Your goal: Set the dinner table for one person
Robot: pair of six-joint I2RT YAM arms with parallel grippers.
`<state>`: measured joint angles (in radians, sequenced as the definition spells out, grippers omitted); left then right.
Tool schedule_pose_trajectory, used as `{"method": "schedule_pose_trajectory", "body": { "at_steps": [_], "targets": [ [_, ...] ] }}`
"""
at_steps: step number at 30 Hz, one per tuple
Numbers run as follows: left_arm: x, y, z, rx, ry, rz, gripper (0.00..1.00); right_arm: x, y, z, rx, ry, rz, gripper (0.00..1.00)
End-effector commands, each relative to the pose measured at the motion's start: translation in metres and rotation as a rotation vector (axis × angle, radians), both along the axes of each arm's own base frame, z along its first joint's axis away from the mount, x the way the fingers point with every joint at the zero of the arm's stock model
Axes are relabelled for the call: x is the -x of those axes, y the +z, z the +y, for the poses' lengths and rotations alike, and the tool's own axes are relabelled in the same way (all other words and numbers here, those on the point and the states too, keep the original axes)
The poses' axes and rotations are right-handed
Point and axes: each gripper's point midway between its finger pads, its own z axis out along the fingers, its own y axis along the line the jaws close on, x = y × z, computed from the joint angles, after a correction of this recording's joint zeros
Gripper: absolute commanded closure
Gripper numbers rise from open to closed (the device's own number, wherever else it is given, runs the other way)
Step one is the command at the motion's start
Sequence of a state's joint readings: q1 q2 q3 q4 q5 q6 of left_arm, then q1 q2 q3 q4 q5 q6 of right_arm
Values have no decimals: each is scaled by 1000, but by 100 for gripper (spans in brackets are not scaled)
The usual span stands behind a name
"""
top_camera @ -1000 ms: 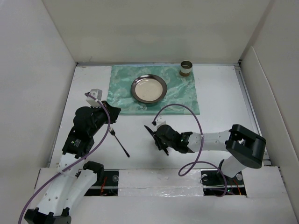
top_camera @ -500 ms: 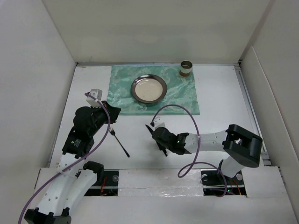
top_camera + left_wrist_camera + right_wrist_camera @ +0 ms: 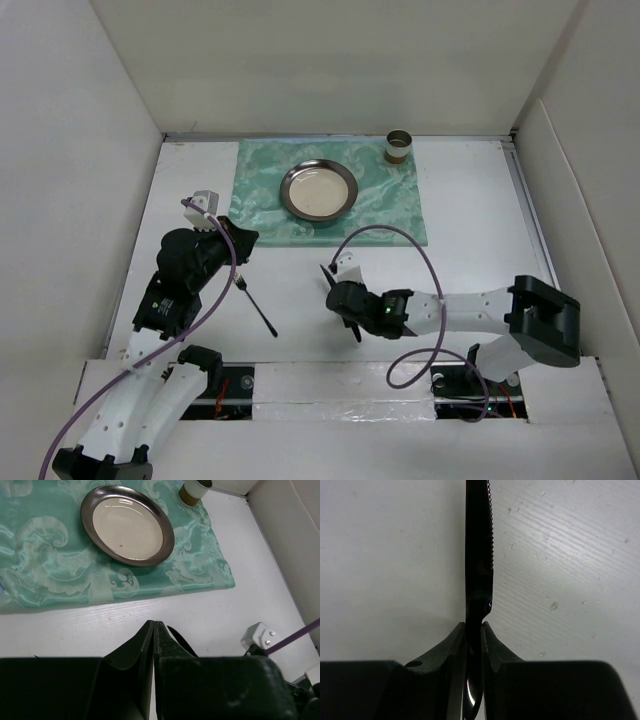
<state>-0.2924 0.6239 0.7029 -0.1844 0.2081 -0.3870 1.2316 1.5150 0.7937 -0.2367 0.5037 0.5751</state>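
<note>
By my reading the setting is about half done. The desk [image 3: 470, 200] lies under everything in the top view, with white panels standing at its edges. Toward 12 o'clock on it lies the mat [image 3: 385, 215]. The plate [image 3: 318, 190] sits near the mat's middle, and the cup [image 3: 399, 147] stands at its 1 o'clock corner. The cutlery is not yet placed. The fork [image 3: 257, 306] lies on bare desk at 7 o'clock of the plate, well apart from it. The knife [image 3: 479, 555] is also off the mat, at about 6 o'clock of the plate.

The right hand [image 3: 474, 630] is clamped on the knife. In its wrist view the fingers [image 3: 452, 645] press the dark handle from both sides. The blade runs away toward 12 o'clock, its broad side to the camera, with its teeth facing 3 o'clock. I cannot tell whether the knife touches the desk.

The left hand [image 3: 154, 625] has its fingers pressed together with nothing between them. It hangs near the mat's 7 o'clock corner.

What is probably left is to set the knife beside the plate, then pick up the fork and lay it on the plate's other side.
</note>
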Motion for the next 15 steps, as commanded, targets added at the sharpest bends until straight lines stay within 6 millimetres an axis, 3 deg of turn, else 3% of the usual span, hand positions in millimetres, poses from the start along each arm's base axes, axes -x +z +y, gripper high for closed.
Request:
{"method": "schedule_pose_trajectory", "body": {
  "at_steps": [1,5,8,12,13,15],
  "targets": [
    [-3,26,0,23,2,-76,100,-10,36,1,-104,-59,-58,100],
    [-2,24,-1,25,-7,-70,100,-23,61,-2,-173,-79,-95,100],
    [-4,24,0,24,4,-69,100,-46,85,-12,-239,-116,-127,100],
    [-3,24,-2,27,-8,-71,100,-95,126,-31,-313,-193,-215,100],
    [-3,24,-1,24,-5,-68,100,-111,131,-44,-307,-234,-233,100],
    [-2,23,-3,24,-14,-61,100,-133,148,-48,-354,-261,-280,100]
  ]
}}
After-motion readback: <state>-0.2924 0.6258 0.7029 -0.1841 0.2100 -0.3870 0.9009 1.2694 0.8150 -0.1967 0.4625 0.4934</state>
